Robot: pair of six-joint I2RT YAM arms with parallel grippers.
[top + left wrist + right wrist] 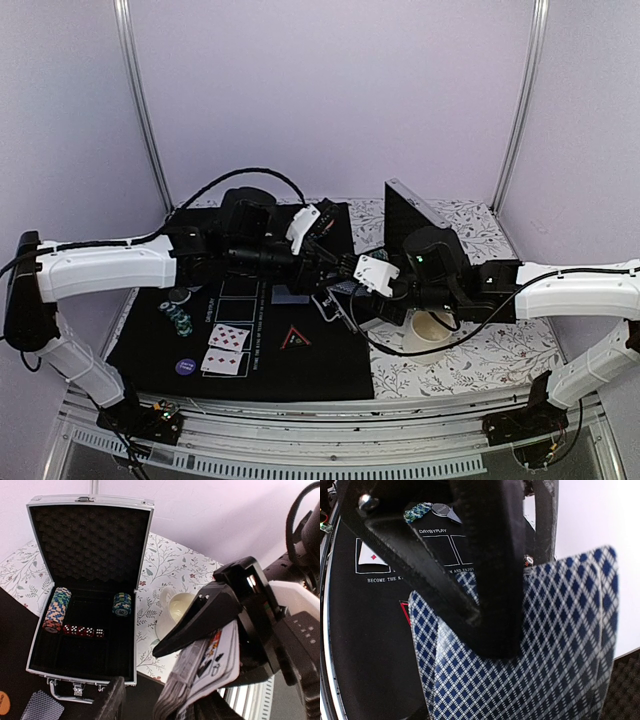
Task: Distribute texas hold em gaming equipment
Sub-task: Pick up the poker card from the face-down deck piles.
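Note:
My two grippers meet near the right edge of the black mat [300, 375]. My right gripper [350, 283] [490, 637] is shut on a deck of playing cards [520, 680] with blue diamond backs; one card stands offset to the right. In the left wrist view the deck [200, 677] shows a face card, with the right gripper's black finger lying on it. My left gripper [335, 262] [167, 702] stands open around the deck, one finger [111, 700] apart from its edge. On the mat lie two face-up cards [226, 348], a red triangle marker [295, 338], a chip stack [180, 318] and a purple disc [185, 367].
An open aluminium case [145, 580] [415, 215] holds two chip stacks [56, 609] and red dice [82, 630]. A white cup [180, 607] [432, 328] stands on the floral cloth beside it. A face-down card [42, 705] lies before the case.

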